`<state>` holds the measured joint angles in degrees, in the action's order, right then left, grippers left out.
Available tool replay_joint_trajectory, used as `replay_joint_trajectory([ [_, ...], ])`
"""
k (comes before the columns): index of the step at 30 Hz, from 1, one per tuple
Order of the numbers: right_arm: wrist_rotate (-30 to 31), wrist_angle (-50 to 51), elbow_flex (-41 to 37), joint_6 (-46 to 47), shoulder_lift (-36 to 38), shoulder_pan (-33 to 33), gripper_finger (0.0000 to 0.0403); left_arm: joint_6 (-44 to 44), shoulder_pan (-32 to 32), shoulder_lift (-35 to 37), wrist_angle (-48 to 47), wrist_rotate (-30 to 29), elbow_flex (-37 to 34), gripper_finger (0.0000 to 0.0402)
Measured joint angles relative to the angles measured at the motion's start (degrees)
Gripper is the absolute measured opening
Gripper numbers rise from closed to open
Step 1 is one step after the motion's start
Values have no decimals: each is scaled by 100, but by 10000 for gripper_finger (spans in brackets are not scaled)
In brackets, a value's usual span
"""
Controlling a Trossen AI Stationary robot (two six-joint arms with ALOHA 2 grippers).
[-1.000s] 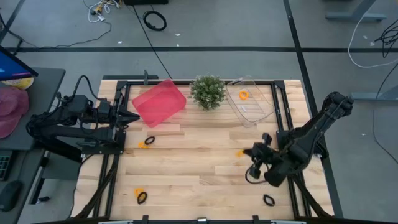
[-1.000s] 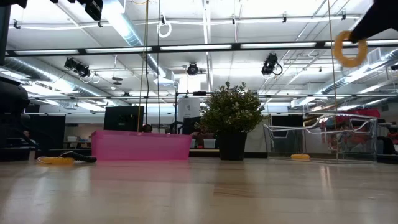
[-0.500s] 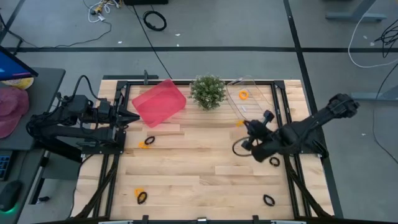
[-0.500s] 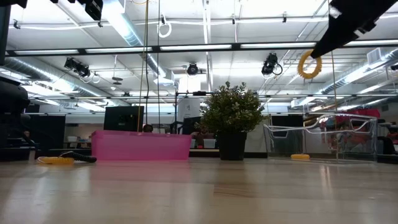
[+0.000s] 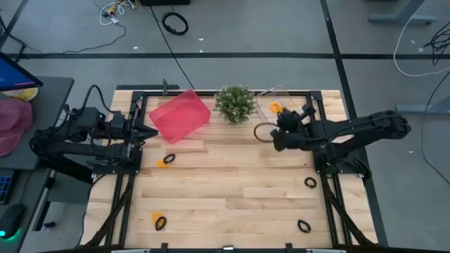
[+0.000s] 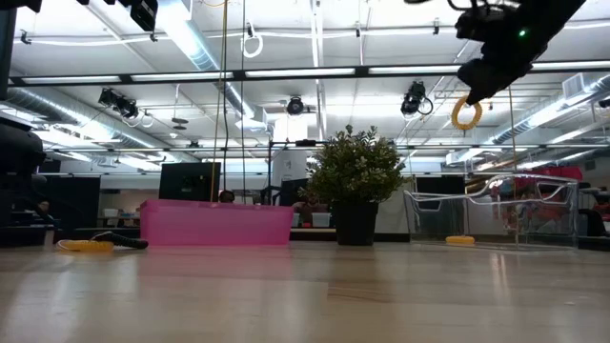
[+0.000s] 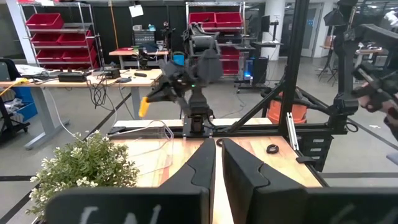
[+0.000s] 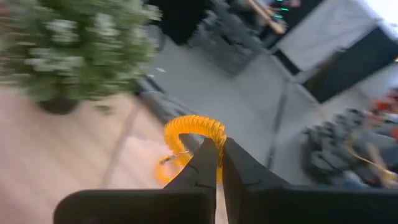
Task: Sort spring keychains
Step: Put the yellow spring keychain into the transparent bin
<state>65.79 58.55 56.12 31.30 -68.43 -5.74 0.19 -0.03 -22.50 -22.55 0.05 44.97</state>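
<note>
An orange spring keychain (image 8: 194,126) hangs from my right gripper (image 8: 217,149), which is shut on it high above the table's far right part, beside the clear tray (image 5: 290,121). One orange keychain (image 5: 274,107) lies in that tray. On the wood lie an orange and black pair (image 5: 165,161), another pair (image 5: 159,222) and two black ones (image 5: 310,183) (image 5: 303,225). A pink bin (image 5: 180,116) stands at the far left. My left gripper (image 5: 151,132) waits shut at the table's left edge. My right gripper pinches the orange keychain's coil at one spot on the loop (image 8: 202,140) between its two fingertips. The fingers slant downward from the table's right side. The loop (image 6: 458,118) hangs below them, lifted clear of the table and the tray.
A potted plant (image 5: 235,103) stands between the pink bin and the clear tray at the far edge. Black frame rails (image 5: 325,176) run along the table's left and right sides. A loose cable loop (image 5: 261,131) sticks out at the right wrist.
My right gripper has swung from the table's near right part toward the far edge, up beside the clear tray and plant, turning as it went. It stayed shut, and the orange keychain travelled with it, hanging clear of the table.
</note>
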Motion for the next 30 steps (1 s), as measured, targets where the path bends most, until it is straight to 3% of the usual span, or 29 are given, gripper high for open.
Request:
replay_joint_trajectory([
  [13, 174, -776, 0, -1260, -2, 1335, 4, 0, 0, 1, 1, 0, 0, 30],
  [30, 68, -1452, 0, -1870, -4, 1548, 64, 0, 0, 1, 2, 0, 1, 30],
])
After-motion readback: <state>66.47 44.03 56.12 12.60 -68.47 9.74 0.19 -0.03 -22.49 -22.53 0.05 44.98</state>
